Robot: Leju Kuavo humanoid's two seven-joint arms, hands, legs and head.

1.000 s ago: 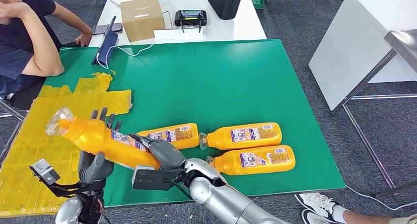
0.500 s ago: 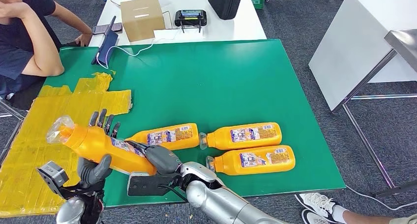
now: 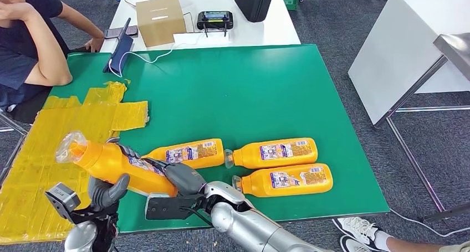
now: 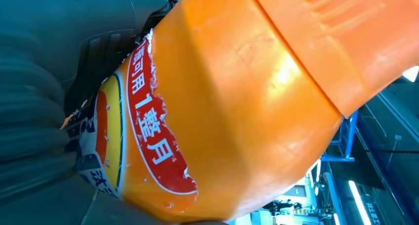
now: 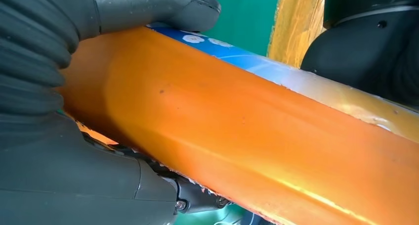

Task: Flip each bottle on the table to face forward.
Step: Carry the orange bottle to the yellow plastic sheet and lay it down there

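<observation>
Bottle [image 3: 113,166] gripped by both hands above the table's near left edge.

Head view: left hand [image 3: 108,188] wraps its middle, right hand [image 3: 180,177] clasps its base; clear cap toward 10 o'clock over yellow tape [image 3: 61,124]. Three bottles [image 3: 277,152] lie at 3 o'clock near the front edge of the green mat [image 3: 233,91], whose far half is bare. Left wrist view: torn red label [image 4: 153,136] against dark fingers [image 4: 99,42]. Right wrist view: thumb [image 5: 158,7] presses the orange side.

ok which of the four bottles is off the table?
The leftmost bottle, gripped by the left hand and right hand. The other three lie flat on the green mat.
</observation>
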